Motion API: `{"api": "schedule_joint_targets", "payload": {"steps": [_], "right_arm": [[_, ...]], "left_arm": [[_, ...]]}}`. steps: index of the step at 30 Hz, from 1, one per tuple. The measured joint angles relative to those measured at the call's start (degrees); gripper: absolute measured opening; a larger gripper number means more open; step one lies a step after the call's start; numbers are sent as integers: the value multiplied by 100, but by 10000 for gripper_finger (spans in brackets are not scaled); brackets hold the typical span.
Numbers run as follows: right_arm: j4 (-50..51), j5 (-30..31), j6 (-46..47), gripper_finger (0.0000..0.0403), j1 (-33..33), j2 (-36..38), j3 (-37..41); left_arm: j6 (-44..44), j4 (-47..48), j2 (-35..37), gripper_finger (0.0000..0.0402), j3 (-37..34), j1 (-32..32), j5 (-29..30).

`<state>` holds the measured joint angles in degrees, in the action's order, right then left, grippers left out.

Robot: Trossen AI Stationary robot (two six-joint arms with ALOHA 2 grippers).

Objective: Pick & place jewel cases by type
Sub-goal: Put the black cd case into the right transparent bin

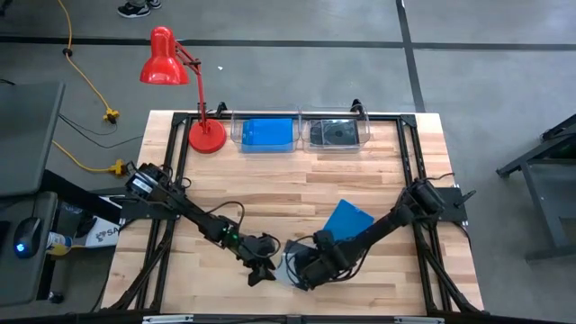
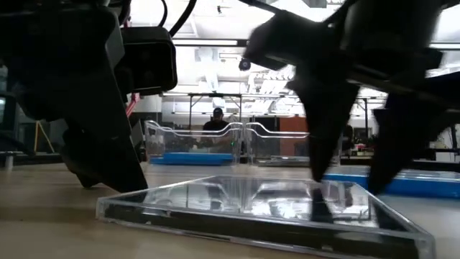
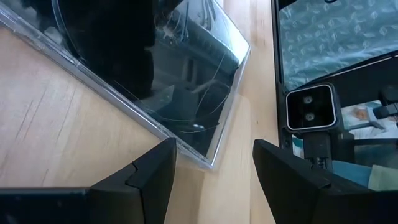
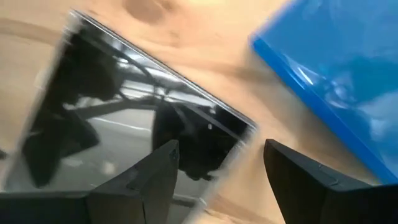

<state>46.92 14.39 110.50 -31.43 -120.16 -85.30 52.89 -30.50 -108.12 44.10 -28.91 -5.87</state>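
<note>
A smoky clear jewel case (image 1: 288, 263) lies flat on the wooden table near its front edge; it also shows in the low view (image 2: 251, 205). My left gripper (image 1: 261, 268) is open at the case's left, with a corner of the case (image 3: 208, 155) between its fingers (image 3: 214, 146). My right gripper (image 1: 301, 270) is open at the case's right, over another corner (image 4: 236, 124). A bright blue jewel case (image 1: 346, 219) lies flat just behind the right gripper. More cases lie in two clear bins at the back. My right gripper has one fingertip (image 2: 316, 173) standing at the far edge of the smoky case in the low view; I cannot tell whether it touches the case. The case lies flat on the table.
Two clear bins stand at the far edge: the left one (image 1: 268, 133) holds blue cases, the right one (image 1: 335, 133) a dark case. A red desk lamp (image 1: 205, 135) stands left of them. A black frame rail runs along the table's sides. A person shows far behind (image 2: 218, 122).
</note>
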Motion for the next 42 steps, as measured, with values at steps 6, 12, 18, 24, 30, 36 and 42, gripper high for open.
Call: {"api": "schedule_joint_targets", "payload": {"steps": [6, 12, 18, 24, 30, 36, 42], "right_arm": [[-344, 185, -235, 220, 143, 0, 2], [-417, 201, -297, 220, 187, 0, 2], [-292, -99, -122, 220, 160, 0, 2], [-385, -155, 3, 220, 51, 0, 2], [-1068, -82, -7, 220, 49, -225, -4], [-1387, -44, 66, 221, 22, -409, -17], [-1456, 12, 7, 221, 27, -422, -26]], "left_arm": [[-20, 44, -7, 214, 0, 0, 26], [-166, 140, -11, 214, 0, -2, 70], [-166, 241, -13, 214, -7, -2, 181], [-163, 239, -15, 214, -7, -2, 213], [-156, 207, -17, 214, -13, -2, 279], [-243, 260, -15, 214, -24, -11, 212], [-315, 373, -15, 214, -17, -11, 253]]}}
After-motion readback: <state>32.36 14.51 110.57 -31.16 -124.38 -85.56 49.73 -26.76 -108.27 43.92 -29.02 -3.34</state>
